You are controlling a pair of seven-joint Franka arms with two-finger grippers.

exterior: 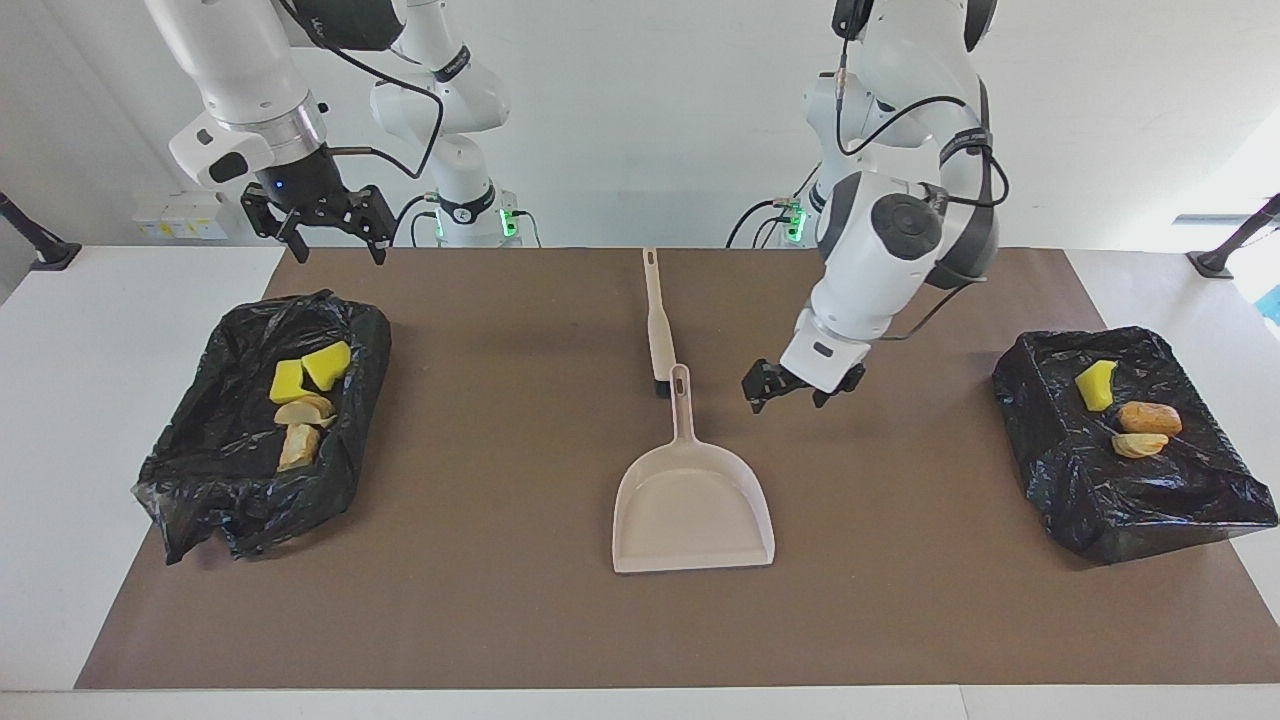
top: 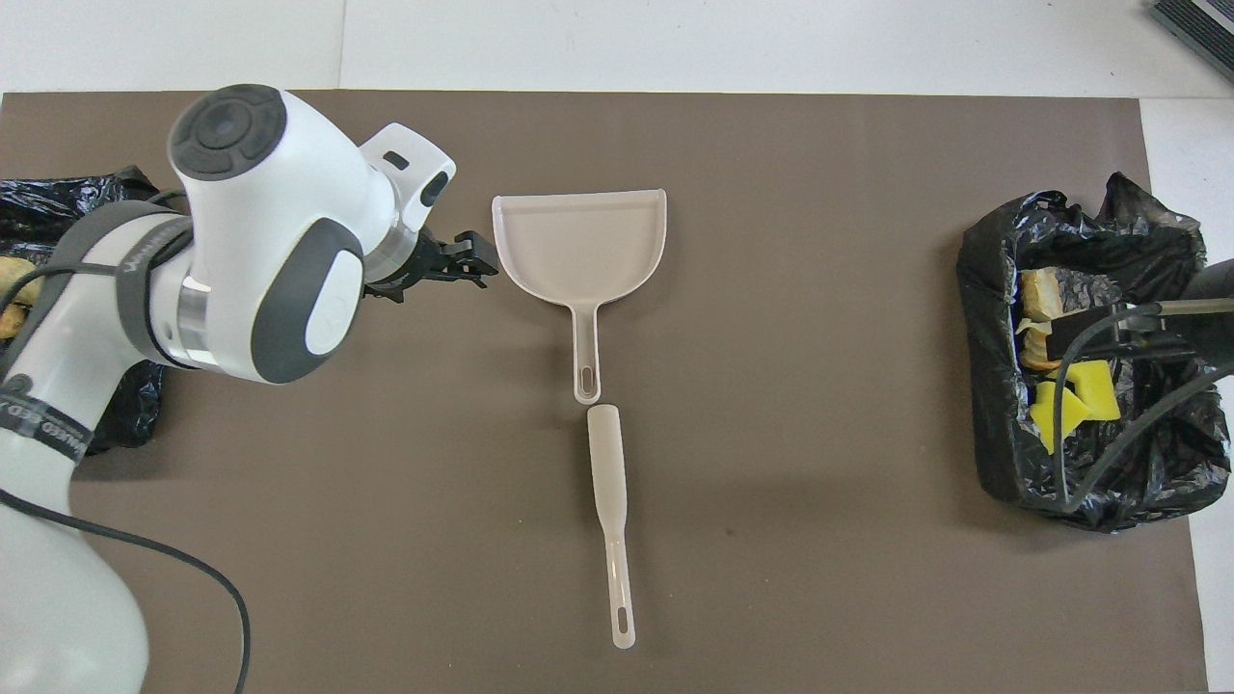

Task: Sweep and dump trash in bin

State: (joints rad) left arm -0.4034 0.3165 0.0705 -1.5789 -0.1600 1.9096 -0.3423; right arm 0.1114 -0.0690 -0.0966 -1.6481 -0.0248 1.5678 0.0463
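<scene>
Facing view: left gripper (exterior: pixel 790 388) hovers beside dustpan (exterior: pixel 693 505), fingers released; right gripper (exterior: pixel 322 222) likewise.

Empty left hand (exterior: pixel 788 390) over mat (exterior: pixel 500 330), beside dustpan (exterior: pixel 693 505); right hand (exterior: pixel 322 225) aloft.

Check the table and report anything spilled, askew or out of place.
Nothing stands out. All the trash lies inside the two black-lined bins, none on the mat. The dustpan lies flat and empty, the brush in line with its handle. The left gripper hangs beside the dustpan; the right gripper waits.
</scene>
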